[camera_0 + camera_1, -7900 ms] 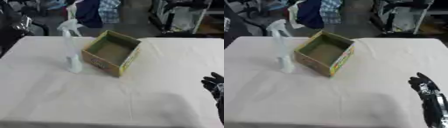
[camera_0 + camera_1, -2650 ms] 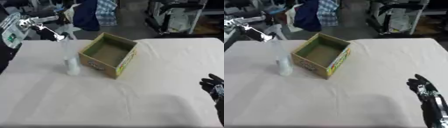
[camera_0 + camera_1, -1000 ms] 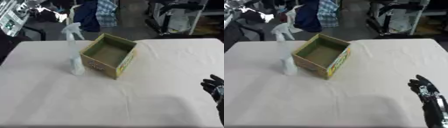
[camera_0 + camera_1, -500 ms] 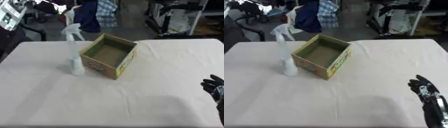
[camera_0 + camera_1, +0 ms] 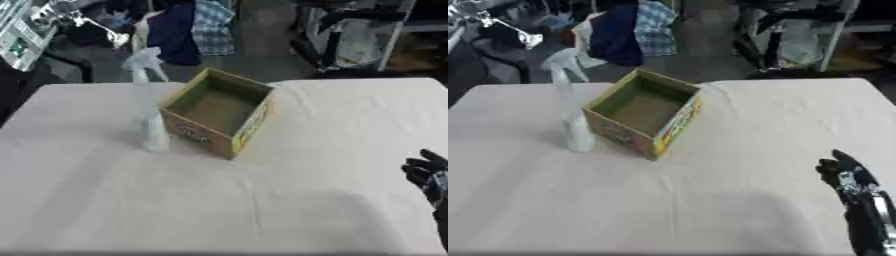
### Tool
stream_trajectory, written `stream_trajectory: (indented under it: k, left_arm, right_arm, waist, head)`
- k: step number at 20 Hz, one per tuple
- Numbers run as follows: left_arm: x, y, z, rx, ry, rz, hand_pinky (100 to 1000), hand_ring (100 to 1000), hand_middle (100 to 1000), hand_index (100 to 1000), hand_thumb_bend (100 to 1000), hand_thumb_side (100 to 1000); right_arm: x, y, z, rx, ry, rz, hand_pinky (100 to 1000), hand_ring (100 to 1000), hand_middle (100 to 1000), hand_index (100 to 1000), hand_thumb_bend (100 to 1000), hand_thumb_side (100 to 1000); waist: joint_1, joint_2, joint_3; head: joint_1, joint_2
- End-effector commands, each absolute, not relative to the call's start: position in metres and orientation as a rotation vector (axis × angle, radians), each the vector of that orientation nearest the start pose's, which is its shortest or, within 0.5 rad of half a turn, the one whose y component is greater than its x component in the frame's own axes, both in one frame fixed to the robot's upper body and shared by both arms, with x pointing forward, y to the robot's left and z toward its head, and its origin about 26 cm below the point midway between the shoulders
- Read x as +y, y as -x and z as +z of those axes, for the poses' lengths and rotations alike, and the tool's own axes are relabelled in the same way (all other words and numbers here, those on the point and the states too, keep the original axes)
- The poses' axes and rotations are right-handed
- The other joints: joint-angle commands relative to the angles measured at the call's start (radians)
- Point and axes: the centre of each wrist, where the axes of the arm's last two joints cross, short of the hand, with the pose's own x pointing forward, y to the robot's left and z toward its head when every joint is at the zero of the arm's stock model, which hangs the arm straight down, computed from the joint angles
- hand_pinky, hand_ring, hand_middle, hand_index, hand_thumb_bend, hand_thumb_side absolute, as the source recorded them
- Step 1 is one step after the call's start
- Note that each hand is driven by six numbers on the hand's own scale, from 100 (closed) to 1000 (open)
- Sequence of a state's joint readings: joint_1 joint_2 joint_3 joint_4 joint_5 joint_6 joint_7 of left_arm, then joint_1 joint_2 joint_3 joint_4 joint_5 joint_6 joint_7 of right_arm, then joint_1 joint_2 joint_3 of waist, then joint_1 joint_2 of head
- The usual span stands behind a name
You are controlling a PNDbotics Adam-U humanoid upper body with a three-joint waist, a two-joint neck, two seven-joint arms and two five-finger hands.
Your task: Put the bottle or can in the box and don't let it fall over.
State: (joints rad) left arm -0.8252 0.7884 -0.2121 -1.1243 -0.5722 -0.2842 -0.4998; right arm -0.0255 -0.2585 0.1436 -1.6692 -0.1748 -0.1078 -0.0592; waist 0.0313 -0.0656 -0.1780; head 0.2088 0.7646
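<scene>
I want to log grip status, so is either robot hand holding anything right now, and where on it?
Nothing is held. The spray bottle stands untouched beside the box; the right robot hand rests empty at the lower right corner.

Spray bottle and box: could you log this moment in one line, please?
spray bottle: upright beside box | box: empty | right hand: idle

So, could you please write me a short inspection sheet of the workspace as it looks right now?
Surface: table under a white cloth, lightly creased.
Job's things: white spray bottle upright on the cloth, just left of the open cardboard box; the box holds nothing.
Clutter: nothing seen on the table.
Hands: right hand resting at the lower right, fingers relaxed, holding nothing; left hand at the upper left, empty.
Cables: nothing seen.
Surroundings: hanging clothes and metal racks beyond the far edge.
</scene>
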Motion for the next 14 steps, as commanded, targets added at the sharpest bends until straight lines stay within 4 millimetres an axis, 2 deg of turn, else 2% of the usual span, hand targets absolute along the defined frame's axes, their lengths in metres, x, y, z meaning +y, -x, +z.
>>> stream_trajectory:
  k: [1, 4, 7, 10, 12, 14]
  left_arm:
    - [0.383, -0.43, 0.256, -1.308, -0.829, -1.606, 878, 882, 921, 978, 100, 329]
    - [0.382, -0.431, 0.249, -1.251, -0.799, -1.623, 892, 905, 952, 997, 100, 410]
    - [0.381, -0.433, 0.242, -1.213, -0.778, -1.629, 871, 881, 927, 975, 100, 407]
    - [0.38, -0.434, 0.236, -1.205, -0.757, -1.624, 841, 847, 894, 940, 100, 364]
    - [0.38, -0.435, 0.232, -1.204, -0.737, -1.62, 785, 739, 755, 828, 100, 201]
    - [0.38, -0.435, 0.23, -1.216, -0.721, -1.614, 754, 677, 671, 769, 100, 143]
  right_arm:
    - [-0.261, -0.282, 0.033, -1.79, -0.043, 0.155, 892, 799, 728, 876, 100, 716]
    - [-0.261, -0.282, 0.032, -1.788, -0.042, 0.153, 892, 799, 728, 877, 100, 717]
    - [-0.261, -0.282, 0.032, -1.788, -0.043, 0.152, 892, 799, 728, 877, 100, 719]
    - [-0.262, -0.281, 0.031, -1.785, -0.039, 0.15, 892, 799, 728, 877, 100, 719]
    - [-0.261, -0.281, 0.032, -1.788, -0.043, 0.15, 892, 799, 728, 877, 100, 719]
    - [-0.261, -0.281, 0.031, -1.786, -0.042, 0.148, 892, 799, 728, 877, 100, 720]
  waist:
    - [0.001, -0.011, -0.002]
    - [0.001, -0.01, -0.004]
    - [0.0, -0.009, -0.009]
    - [-0.001, -0.009, -0.01]
    - [-0.001, -0.008, -0.011]
    - [-0.001, -0.008, -0.011]
  head:
    - [-0.001, 0.005]
    - [-0.003, 0.005]
    - [-0.002, 0.005]
    - [-0.004, 0.005]
    - [0.002, 0.005]
    - [-0.003, 0.005]
